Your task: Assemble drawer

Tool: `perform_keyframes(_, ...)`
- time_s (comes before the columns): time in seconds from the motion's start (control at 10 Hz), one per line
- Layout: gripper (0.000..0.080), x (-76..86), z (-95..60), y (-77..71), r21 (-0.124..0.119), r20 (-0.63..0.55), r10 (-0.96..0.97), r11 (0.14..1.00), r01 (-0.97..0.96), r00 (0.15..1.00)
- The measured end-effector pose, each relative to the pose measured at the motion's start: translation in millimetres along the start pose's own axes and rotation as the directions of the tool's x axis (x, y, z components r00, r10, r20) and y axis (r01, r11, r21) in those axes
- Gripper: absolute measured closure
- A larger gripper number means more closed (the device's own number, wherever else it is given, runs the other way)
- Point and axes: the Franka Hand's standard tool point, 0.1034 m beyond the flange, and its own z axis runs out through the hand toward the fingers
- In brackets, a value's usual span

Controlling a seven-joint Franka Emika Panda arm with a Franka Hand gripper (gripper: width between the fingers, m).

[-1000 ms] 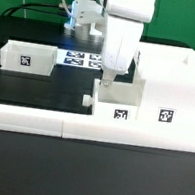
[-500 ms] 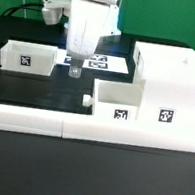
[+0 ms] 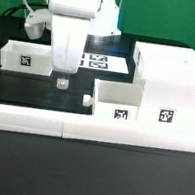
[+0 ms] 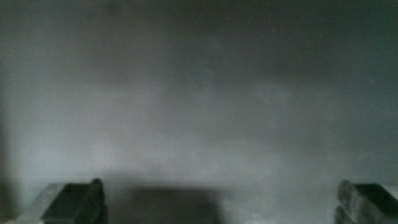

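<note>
We see the pincer [image 3: 60, 81] hanging just above a bare patch of the black counter [image 3: 30, 94]. In the wrist view its fingers [image 4: 75, 200] stand wide apart with only blurred dark surface between them, so it is open and carries nothing.

The drawer is in three parts. The tall housing [image 3: 174, 82] stands at the exterior view's right. One knobbed tray [image 3: 115, 101] sits tight against the housing's side, with its tagged face toward the long white wall bar [image 3: 41, 124]; we cannot tell whether it is partly entered or only abutting. The other tray [image 3: 25, 59] lies well apart at the exterior view's left, beyond the pincer.

We judge that the bar serves as a stop, keeping housing and tray square and braced against a push. The marker board [image 3: 103, 61] lies flat behind the arm (it plays no part in the build).

The pincer hangs between the two trays, nearer the lone one. With its fingers spread, it straddles none of that tray's thin walls.
</note>
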Motion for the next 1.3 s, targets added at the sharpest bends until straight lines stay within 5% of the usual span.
perform_keyframes(0.2, 0.0151, 3.3, 9.0, -4.7, 0.009, -0.069, -0.002, 1.0, 0.002, 0.998)
perform_keyframes(0.6, 0.0151, 40.1, 19.3, -4.1, 0.034, -0.093, 0.082, 0.996, -0.08, 0.992)
perform_keyframes(1.3, 0.0151, 42.4, 17.6, -0.8, 0.042, -0.068, 0.168, 0.985, -0.165, 0.983)
